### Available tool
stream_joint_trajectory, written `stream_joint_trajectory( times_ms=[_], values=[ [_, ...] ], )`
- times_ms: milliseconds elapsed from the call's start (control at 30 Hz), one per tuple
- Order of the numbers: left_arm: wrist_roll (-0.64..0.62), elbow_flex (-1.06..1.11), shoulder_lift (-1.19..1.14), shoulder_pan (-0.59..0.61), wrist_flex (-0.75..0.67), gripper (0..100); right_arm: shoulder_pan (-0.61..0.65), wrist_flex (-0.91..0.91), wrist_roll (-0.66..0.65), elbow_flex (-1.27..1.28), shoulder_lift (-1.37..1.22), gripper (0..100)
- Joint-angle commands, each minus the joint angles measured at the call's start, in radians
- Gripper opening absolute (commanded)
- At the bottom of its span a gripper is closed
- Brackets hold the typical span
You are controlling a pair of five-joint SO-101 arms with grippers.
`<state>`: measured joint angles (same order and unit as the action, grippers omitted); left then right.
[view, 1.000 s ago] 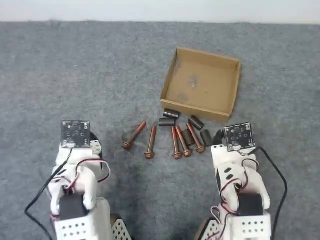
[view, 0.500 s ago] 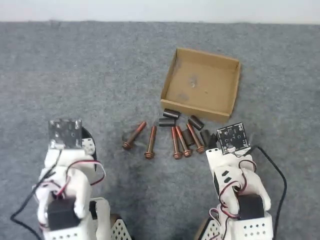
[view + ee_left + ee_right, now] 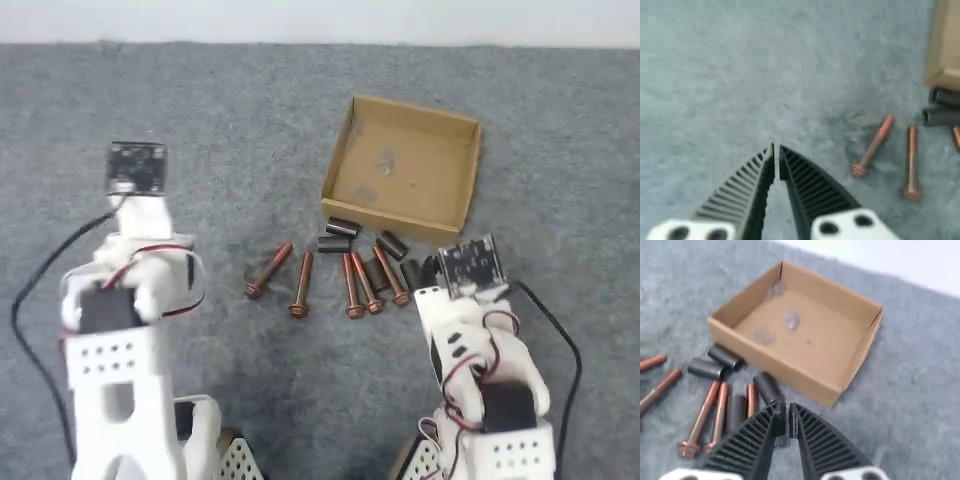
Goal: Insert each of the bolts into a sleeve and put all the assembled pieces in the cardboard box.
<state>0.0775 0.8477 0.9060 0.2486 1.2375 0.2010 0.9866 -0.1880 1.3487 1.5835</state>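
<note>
High view: cardboard box [image 3: 398, 224] sits on grey carpet [image 3: 230, 130], right of centre. Five bolts [image 3: 301, 284] lie loose on the carpet just in front of it, heads toward the arms. Two lie apart on the left, three are bunched on the right. Five black sleeves [image 3: 343, 227] are scattered between the bolts and the box's front wall, none on a bolt. Left arm [image 3: 130, 290] stands well apart from the pile, to its left. Right arm [image 3: 480, 350] is at the pile's right end, wrist over the nearest sleeve.

Left wrist view: left gripper [image 3: 776, 149] jaws are pressed together, pinching nothing, above bare carpet. Two bolts lie apart from the tips, with two sleeves and a box corner beyond them.

Right wrist view: right gripper [image 3: 786, 409] jaws are closed to a thin slit, nothing between them. Tips hang over a sleeve near the box wall; cannot tell if touching. Three bolts lie beside, one sleeve among them, and the box is directly beyond.
</note>
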Motion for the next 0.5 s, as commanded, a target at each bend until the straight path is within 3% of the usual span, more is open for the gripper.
stream_joint_trajectory(
  times_ms=[0,200,367,467],
  values=[
    [-0.006,-0.048,-0.109,-0.069,-0.003,1,-0.002,-0.016,-0.02,-0.144,-0.209,0.9],
    [-0.193,-0.001,-0.221,-0.11,-0.13,2,-0.001,0.042,-0.018,-0.341,-0.585,0.9],
    [-0.209,0.085,-0.273,-0.058,-0.227,16,-0.001,0.081,-0.017,-0.442,-0.808,0.9],
    [-0.21,0.131,-0.279,-0.061,-0.27,17,-0.001,0.068,-0.012,-0.465,-0.881,0.9]
  ],
)
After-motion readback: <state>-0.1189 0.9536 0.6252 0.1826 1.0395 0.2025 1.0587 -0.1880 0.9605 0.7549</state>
